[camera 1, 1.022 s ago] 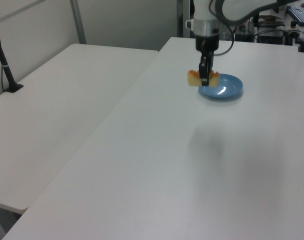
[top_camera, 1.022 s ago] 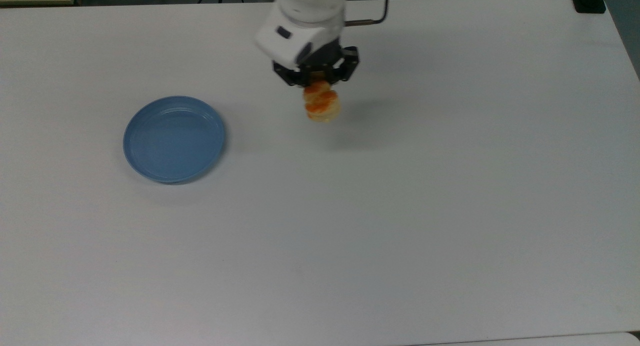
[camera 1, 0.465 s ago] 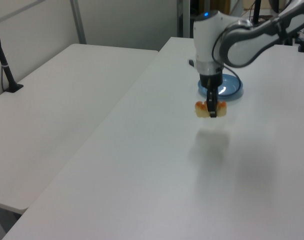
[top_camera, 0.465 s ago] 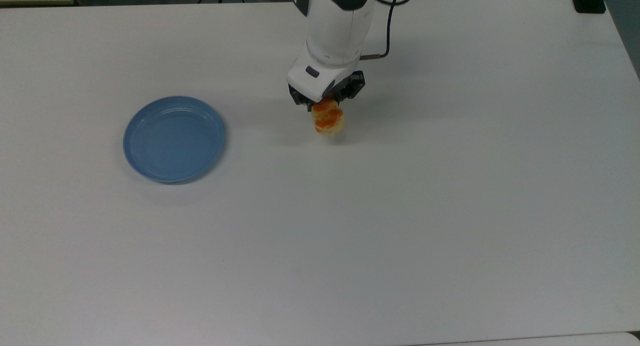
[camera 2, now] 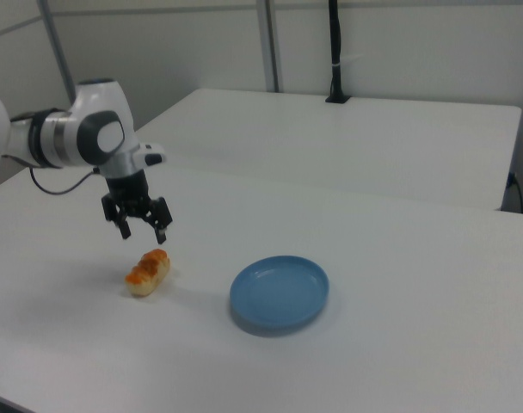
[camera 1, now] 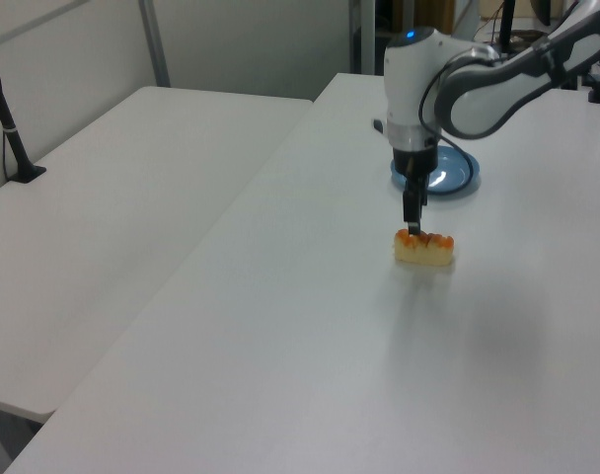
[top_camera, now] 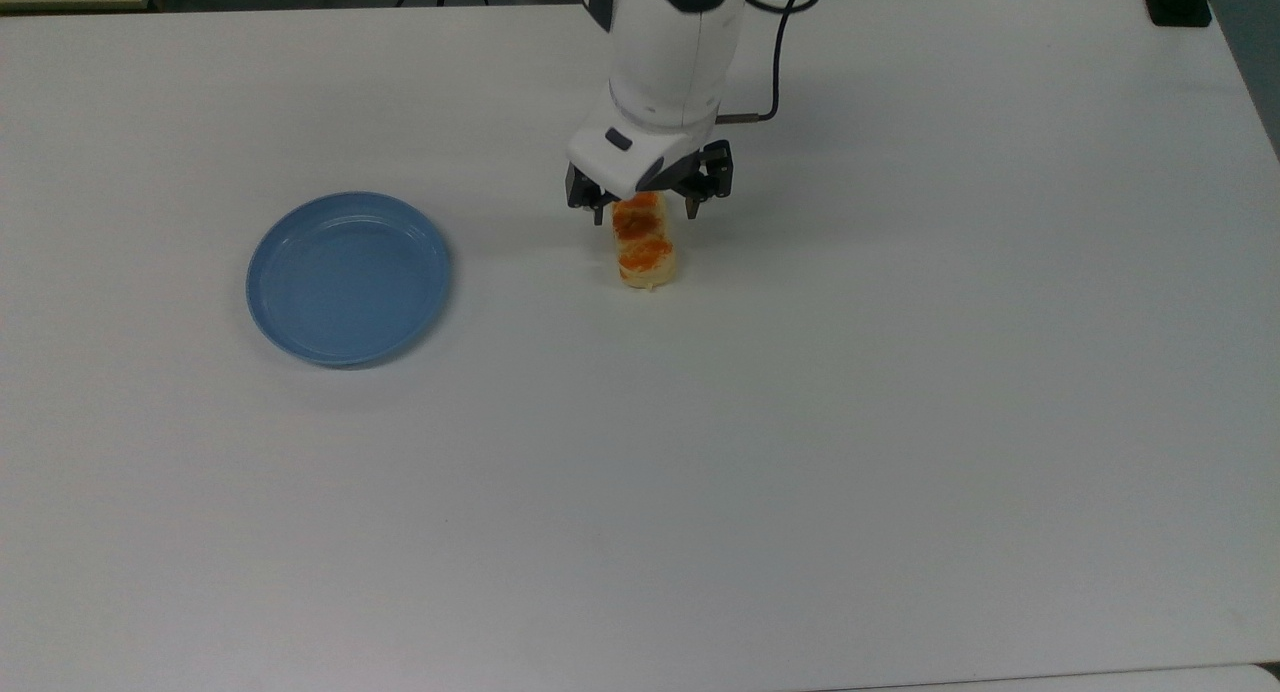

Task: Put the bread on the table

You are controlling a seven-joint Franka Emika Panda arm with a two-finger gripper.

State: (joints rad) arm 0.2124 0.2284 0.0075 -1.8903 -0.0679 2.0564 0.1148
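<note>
Worktop: white, broad, its near edge bare in the top view.

Plate: round, blue, toward the top view's left edge of the worktop, well apart from the bread.

Bread: small tan loaf with orange patches, lying flat on the worktop, nearer the far edge in the top view, right of the plate.

Claw: fingers spread wide, gripping nothing, poised just above the bread's far end; the right view shows a clear gap between them.

arm: reaching down, wrist vertical | end effector: fingers spread, holding nothing
</note>
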